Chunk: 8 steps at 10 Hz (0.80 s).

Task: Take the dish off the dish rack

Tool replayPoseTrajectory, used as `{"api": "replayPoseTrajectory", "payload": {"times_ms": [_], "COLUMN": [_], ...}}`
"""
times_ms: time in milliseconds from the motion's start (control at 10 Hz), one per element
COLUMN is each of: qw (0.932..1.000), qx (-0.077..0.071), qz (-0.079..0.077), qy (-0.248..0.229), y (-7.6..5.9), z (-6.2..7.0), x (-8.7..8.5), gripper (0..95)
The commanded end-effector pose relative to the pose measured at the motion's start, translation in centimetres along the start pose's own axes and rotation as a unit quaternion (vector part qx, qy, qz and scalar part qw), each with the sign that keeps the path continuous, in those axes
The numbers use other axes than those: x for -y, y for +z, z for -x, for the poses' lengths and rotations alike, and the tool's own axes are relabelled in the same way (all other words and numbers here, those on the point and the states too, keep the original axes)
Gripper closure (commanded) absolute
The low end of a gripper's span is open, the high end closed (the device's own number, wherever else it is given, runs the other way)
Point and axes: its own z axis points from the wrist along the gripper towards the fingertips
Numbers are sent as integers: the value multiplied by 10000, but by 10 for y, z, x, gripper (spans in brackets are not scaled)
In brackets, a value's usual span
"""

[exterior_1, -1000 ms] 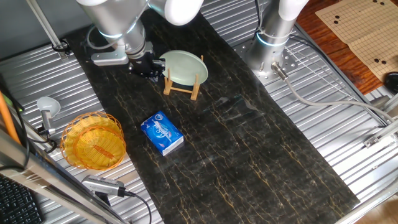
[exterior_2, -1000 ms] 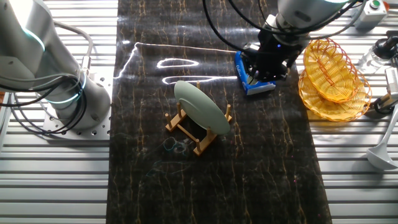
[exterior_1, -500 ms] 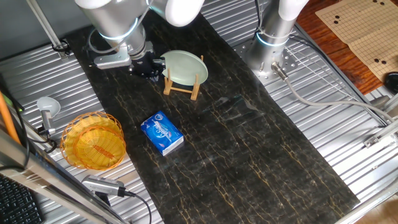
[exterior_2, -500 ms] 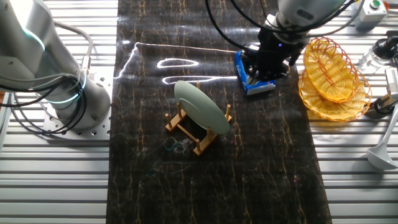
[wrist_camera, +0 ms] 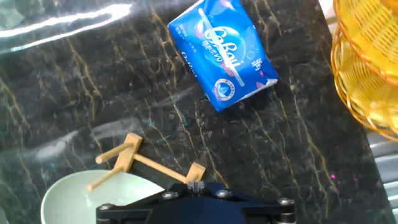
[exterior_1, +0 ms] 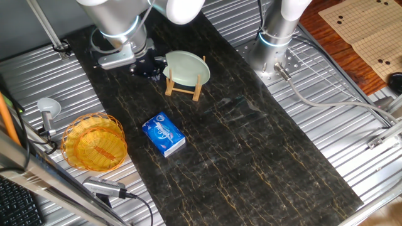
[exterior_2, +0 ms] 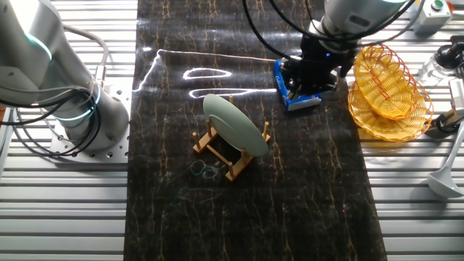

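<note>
The pale mint-green dish [exterior_1: 186, 65] stands on edge, tilted, in the small wooden dish rack [exterior_1: 183, 89] on the dark mat. The other fixed view shows the dish [exterior_2: 235, 125] and the rack [exterior_2: 227, 154] too. In the hand view the dish [wrist_camera: 87, 198] is at the bottom left with the rack's pegs [wrist_camera: 132, 157] beside it. My gripper [exterior_1: 149, 66] hangs just left of the dish's rim, apart from it. In the other fixed view the gripper [exterior_2: 303, 78] overlaps the blue pack. Only its black housing [wrist_camera: 196, 204] shows in the hand view, so the fingers are hidden.
A blue tissue pack [exterior_1: 163, 135] lies on the mat in front of the rack. A yellow-orange woven basket [exterior_1: 94, 142] sits off the mat's left edge, tilted. A second arm's base [exterior_1: 273, 44] stands at the back right. Cables run along the ribbed metal table.
My hand has shifted very slightly near the dish's rim. The dish, the rack, the pack and the basket have not moved.
</note>
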Motion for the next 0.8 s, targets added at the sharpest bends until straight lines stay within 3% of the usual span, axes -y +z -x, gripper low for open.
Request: {"api": "replayPoseTrajectory", "payload": {"times_ms": [100,500,800], "qw": [9996,9967,9973], "qx": [-8,-168,-174], "qz": [-22,-102,-90], "qy": [-288,-792,-714], "y": [0,0,0], "z": [0,0,0], "x": [1,1,1], "gripper": [950,950,950]}}
